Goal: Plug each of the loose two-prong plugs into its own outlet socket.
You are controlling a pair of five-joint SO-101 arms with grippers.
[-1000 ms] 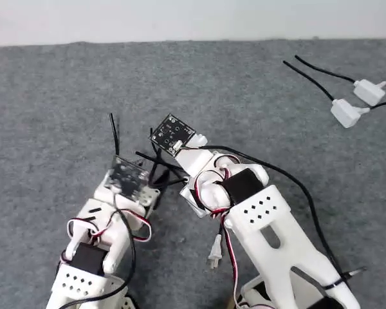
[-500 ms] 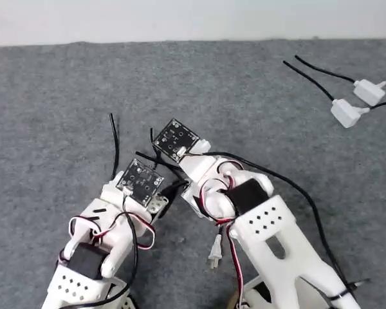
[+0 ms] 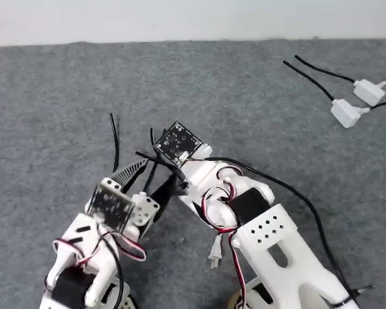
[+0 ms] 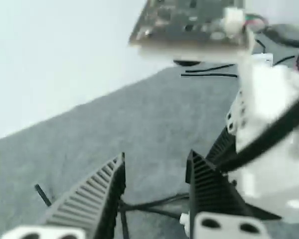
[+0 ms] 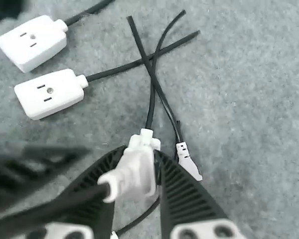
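Though the right gripper (image 5: pixel 139 150) clamps a plug (image 5: pixel 132 172), prongs are hidden.

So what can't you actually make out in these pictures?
- Right wrist view: the prongs of the plug, lost inside the right gripper; a dark shape beside it, too blurred to name.
- High view: that grip, covered by the arm's camera board; the outlet sockets' slots, too small.
- Left wrist view: the white arm beside the left gripper, blurred.

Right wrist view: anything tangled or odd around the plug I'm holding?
Yes. The black cords cross in a tangle just beyond the held plug in the right gripper.
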